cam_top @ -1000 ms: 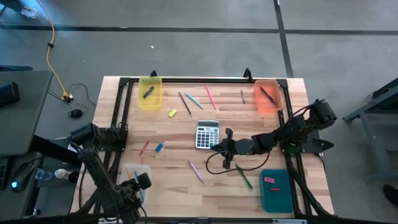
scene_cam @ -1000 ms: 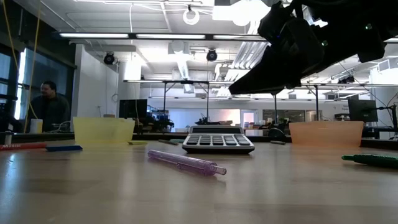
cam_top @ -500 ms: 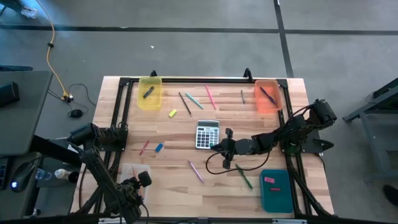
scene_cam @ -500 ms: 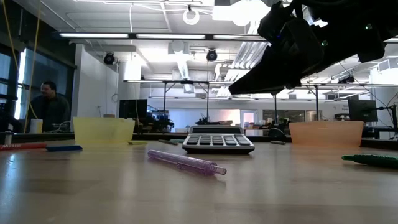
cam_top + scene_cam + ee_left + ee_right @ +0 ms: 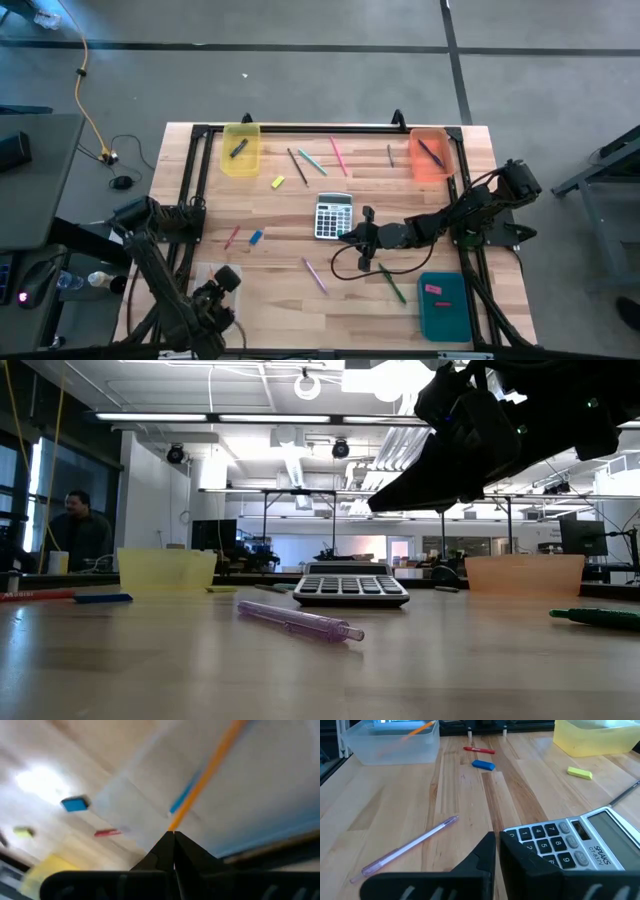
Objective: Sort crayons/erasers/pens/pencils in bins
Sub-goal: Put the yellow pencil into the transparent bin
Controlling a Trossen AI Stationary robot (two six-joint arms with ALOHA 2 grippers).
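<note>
My left gripper (image 5: 222, 287) is shut over the clear bin (image 5: 208, 276) at the near left. An orange pencil (image 5: 207, 772) and a blue pencil (image 5: 184, 800) lie in that bin; the orange one's end comes up to my fingertips. My right gripper (image 5: 497, 842) is shut and hangs above the table beside the calculator (image 5: 333, 215). A purple pen (image 5: 315, 275) and a green pen (image 5: 393, 284) lie on the table near it. A red crayon (image 5: 232, 237), a blue eraser (image 5: 256, 237) and a yellow eraser (image 5: 278, 182) lie left of the calculator. My left gripper points steeply down into the clear bin, and the orange pencil's end (image 5: 174, 824) stands right at its shut fingertips. The view is blurred, and I cannot tell whether the fingers touch or hold it.
A yellow bin (image 5: 241, 150) stands at the far left, an orange bin (image 5: 431, 154) at the far right, and a teal bin (image 5: 444, 305) with a pink eraser (image 5: 434, 289) at the near right. Several pencils and pens (image 5: 310, 160) lie beyond the calculator.
My left gripper has risen a little over the clear bin, shifted slightly toward the far edge and rolled about its own axis.
</note>
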